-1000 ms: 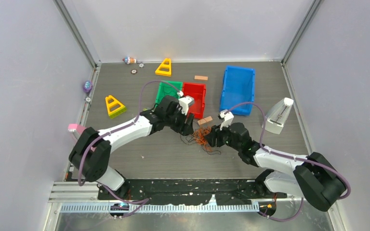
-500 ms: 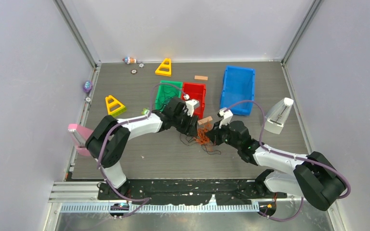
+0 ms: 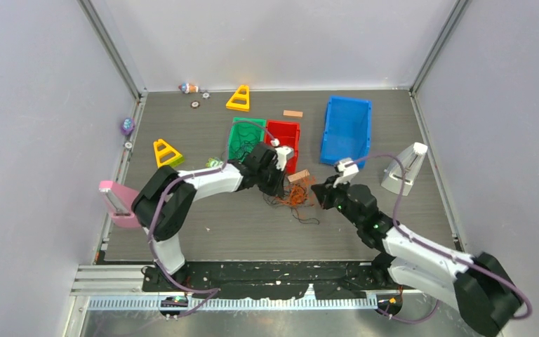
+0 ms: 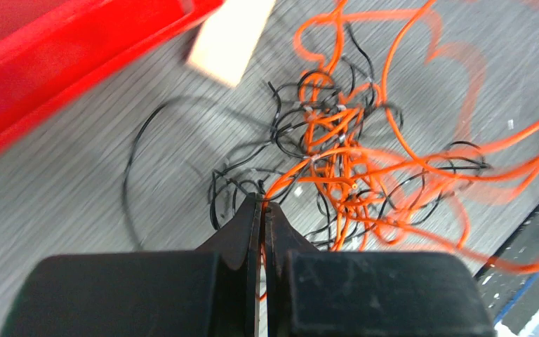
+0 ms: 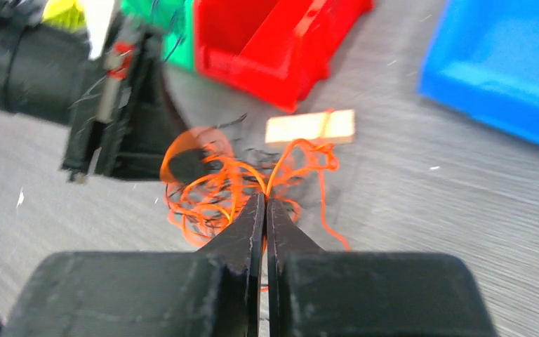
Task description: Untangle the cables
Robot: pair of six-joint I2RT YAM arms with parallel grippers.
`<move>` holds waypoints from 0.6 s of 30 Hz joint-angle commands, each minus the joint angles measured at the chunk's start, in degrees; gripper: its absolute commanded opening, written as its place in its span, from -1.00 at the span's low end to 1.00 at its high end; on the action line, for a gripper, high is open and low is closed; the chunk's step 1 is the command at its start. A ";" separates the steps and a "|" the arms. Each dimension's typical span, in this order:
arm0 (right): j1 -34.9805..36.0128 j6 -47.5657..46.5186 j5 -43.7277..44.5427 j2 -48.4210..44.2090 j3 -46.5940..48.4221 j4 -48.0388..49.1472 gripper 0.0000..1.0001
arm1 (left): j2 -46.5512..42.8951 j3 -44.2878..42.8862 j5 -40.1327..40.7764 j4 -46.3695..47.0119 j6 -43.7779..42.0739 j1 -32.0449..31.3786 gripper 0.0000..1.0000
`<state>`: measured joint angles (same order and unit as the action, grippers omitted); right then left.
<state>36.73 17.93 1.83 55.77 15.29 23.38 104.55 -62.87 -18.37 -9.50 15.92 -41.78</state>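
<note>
The cables [image 3: 295, 199] are a clump of very thin orange and black strands lying mid-table between my two arms. From the left, my left gripper [image 3: 278, 191] reaches its edge. Up close, the left gripper [image 4: 262, 203] is shut, with an orange and a black strand of the cables [image 4: 344, 161] pinched at its tips. My right gripper [image 3: 316, 194] comes in from the right. In its own view the right gripper [image 5: 265, 200] is shut on orange strands of the cables [image 5: 217, 186], which fan out from its tips.
A small wooden block [image 3: 298, 176] lies just behind the clump. Behind it stand a red bin [image 3: 283, 127], a green bin [image 3: 241, 131] and a blue bin [image 3: 347, 126]. Two yellow triangles [image 3: 167, 152] [image 3: 239, 98] lie left and far, and a white object [image 3: 403, 168] stands at the right.
Both grippers have gone from open to shut on strands of the clump. The left arm reached lower, and the right gripper rose slightly.
</note>
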 commanded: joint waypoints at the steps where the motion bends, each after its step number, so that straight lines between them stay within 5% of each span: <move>1: -0.18 1.14 18.15 -12.89 -4.71 -1.33 -0.89 | -11.65 6.81 12.36 3.33 -0.45 1.89 -1.00; 8: -0.50 4.49 34.72 -31.90 -10.00 -7.67 -0.89 | -26.22 19.88 20.92 12.90 3.27 7.08 -1.00; 18: -0.66 12.78 52.47 -42.13 -10.68 -19.37 -0.89 | -38.94 27.93 35.03 15.14 3.98 7.25 -1.00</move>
<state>36.32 26.76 43.09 16.36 4.60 8.21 70.89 -36.42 7.01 3.09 19.38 -34.52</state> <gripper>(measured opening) 0.064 0.005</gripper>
